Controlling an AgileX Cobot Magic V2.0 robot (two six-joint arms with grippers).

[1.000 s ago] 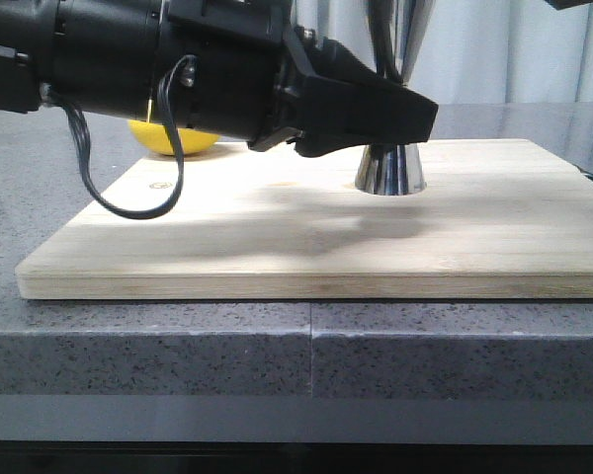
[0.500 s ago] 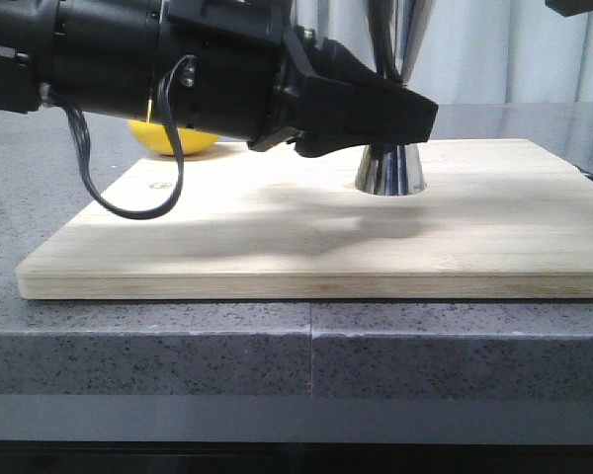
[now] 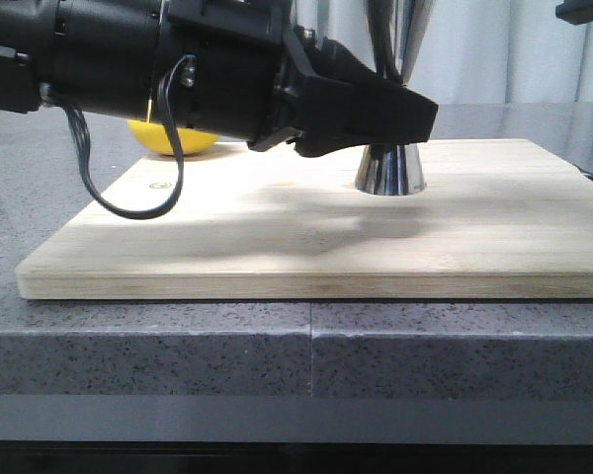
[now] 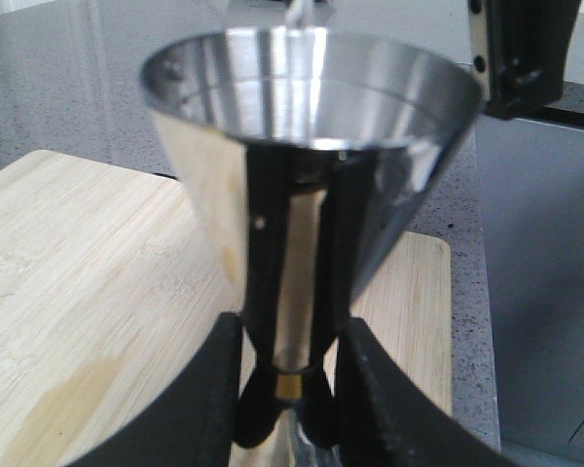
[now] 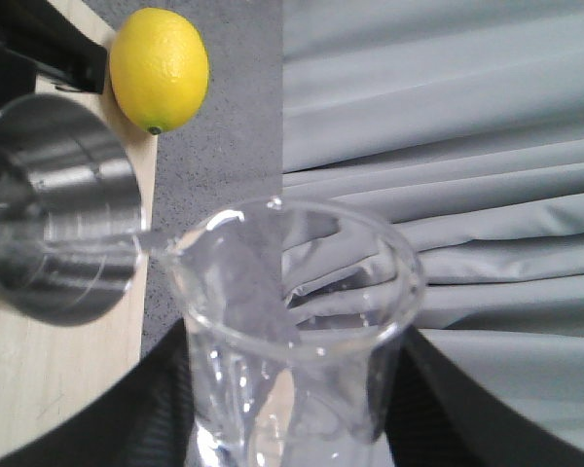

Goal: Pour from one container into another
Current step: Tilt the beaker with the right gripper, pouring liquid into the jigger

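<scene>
Left gripper (image 4: 284, 389) was closed on the jigger's (image 4: 307, 146) waist, upright above the board (image 3: 277, 237). Right gripper (image 5: 292, 389) clasped the tilted beaker (image 5: 292, 331), lip over the jigger.

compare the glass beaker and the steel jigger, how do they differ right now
The beaker is clear glass; the jigger is mirror-finish steel. The beaker is a straight cylinder with a pouring lip; the jigger flares as a cone from a narrow waist. The beaker is tilted in the right pincer, its lip over the jigger's mouth; the jigger is held upright above the wooden board, left pincer around its waist. Both are open-topped.
</scene>
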